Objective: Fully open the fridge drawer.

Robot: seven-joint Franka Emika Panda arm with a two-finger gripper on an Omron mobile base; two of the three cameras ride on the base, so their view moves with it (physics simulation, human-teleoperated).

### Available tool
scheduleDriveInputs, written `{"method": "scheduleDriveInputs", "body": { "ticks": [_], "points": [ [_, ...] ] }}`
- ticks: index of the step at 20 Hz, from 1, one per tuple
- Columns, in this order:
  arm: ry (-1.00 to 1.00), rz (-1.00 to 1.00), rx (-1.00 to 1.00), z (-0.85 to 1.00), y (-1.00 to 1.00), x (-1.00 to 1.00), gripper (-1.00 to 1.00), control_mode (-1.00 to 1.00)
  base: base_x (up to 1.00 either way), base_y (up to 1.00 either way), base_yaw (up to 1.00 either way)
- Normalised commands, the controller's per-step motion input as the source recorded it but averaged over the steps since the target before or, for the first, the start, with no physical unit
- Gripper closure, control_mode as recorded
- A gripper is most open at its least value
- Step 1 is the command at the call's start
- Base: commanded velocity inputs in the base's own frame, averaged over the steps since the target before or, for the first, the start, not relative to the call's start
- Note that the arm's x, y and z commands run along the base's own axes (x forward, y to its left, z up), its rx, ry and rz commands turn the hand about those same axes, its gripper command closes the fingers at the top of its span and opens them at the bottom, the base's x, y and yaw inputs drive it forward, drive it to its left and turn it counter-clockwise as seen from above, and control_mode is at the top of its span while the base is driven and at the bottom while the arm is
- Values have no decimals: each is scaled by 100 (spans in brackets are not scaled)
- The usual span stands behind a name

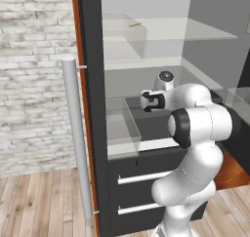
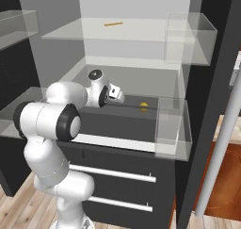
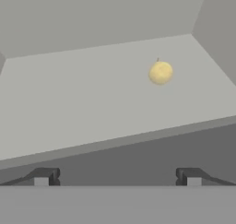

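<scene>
You've got open room above the fridge drawer (image 2: 127,122), between its dark top and the glass shelf (image 2: 108,32) overhead. A small yellow fruit (image 3: 160,73) sits toward the back right, well apart from the gripper (image 3: 117,176). Clear door bins (image 2: 172,129) crowd the right edge; another clear bin (image 1: 119,126) stands at the left. Fingers are spread wide, nothing between them.

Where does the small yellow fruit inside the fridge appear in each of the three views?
Left base view: hidden behind the arm.
Right base view: the yellow fruit lies right of centre, beyond the fridge drawer.
Hand view: the fruit is upper right on the grey shelf.
Shared landmark: the drawer's dark surface.
</scene>
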Motion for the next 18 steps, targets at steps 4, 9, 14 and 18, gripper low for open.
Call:
{"method": "scheduleDriveInputs", "body": {
  "ticks": [4,9,14,18],
  "points": [
    [0,-7,0,-25,0,8,-100,-100,0,0,0],
    [1,-8,0,-32,0,3,-100,-100,0,0,0],
    [13,-9,0,-42,-1,-7,-100,-100,0,0,0],
    [20,-9,0,-50,-24,-39,-100,-100,0,0,0]
  ]
}}
